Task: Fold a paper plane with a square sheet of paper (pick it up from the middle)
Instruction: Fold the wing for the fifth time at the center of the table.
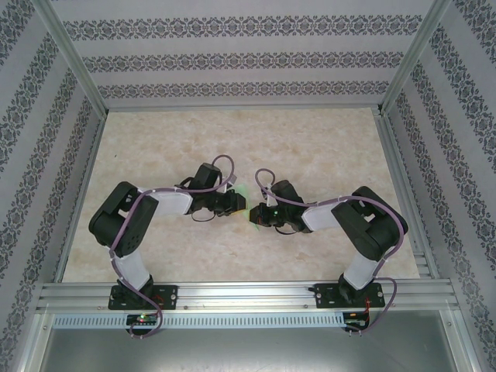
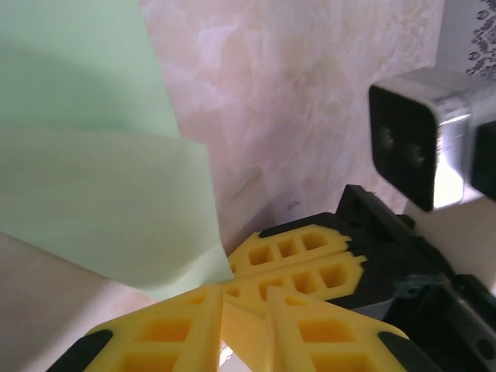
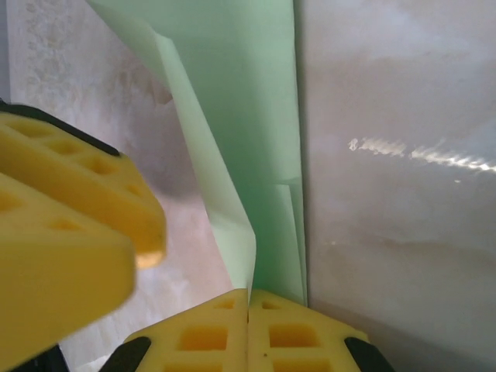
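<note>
1. Left: at the bottom of its own wrist view, the left gripper [image 2: 244, 306] shows yellow fingers standing nearly together, with a slim wedge of gap between them. Whether they nip the paper's corner cannot be told.
2. Centre: the square sheet of paper [image 2: 101, 194], pale green and partly folded into overlapping flaps, spreads across the upper left of the left wrist view. Its lowest corner comes down to just beside the left fingertips. Overhead, it is a sliver of green at frame centre, between the two wrists and above the marbled table [image 1: 310, 147].
3. Right: at the bottom centre of its wrist view, the right gripper [image 3: 248, 306] is pressed together on the sheet's edge. The paper rises from the seam between the fingers straight to the top of the frame, long axis in line with them, with one flap curling left.
4. The relation that counts: the sheet lies dead ahead of the right jaws, and up and to the left of the left jaws. The right arm appears to have the sure hold. The left, close to the free corner, looks the likelier one to work the next crease.
</note>
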`<move>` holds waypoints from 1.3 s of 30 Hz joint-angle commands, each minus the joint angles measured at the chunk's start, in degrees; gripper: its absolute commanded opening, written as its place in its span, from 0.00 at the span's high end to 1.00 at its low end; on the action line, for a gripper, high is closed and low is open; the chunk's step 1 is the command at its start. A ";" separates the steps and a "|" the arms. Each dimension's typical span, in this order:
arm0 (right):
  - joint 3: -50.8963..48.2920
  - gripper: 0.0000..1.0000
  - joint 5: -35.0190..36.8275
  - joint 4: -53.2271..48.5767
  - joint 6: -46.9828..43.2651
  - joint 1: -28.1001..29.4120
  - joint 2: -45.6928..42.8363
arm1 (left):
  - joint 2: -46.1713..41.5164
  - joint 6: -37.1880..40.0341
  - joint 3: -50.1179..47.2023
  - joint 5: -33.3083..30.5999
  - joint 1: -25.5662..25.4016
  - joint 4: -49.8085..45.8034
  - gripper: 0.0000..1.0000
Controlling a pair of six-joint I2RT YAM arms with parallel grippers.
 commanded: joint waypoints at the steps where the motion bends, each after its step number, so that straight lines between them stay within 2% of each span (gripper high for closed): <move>1: -0.15 0.94 1.28 -2.65 1.14 0.03 3.85 | 1.86 0.89 -0.52 1.06 -0.75 2.52 0.79; 14: 0.19 0.90 0.39 -3.36 0.80 -0.08 4.09 | 5.19 1.41 1.03 -0.91 -0.98 0.51 0.81; 21: 0.63 0.84 0.33 -7.32 -0.67 -0.02 -0.47 | 6.18 3.60 2.44 -4.41 -0.98 -6.27 0.82; 27: -0.59 0.84 0.06 -9.93 -1.27 0.43 -3.33 | 6.42 4.35 2.97 -5.48 -1.02 -8.51 0.83; 39: -1.39 0.95 1.04 -9.68 -1.12 0.90 -0.06 | 5.05 4.49 3.99 -2.73 -0.99 -7.19 0.82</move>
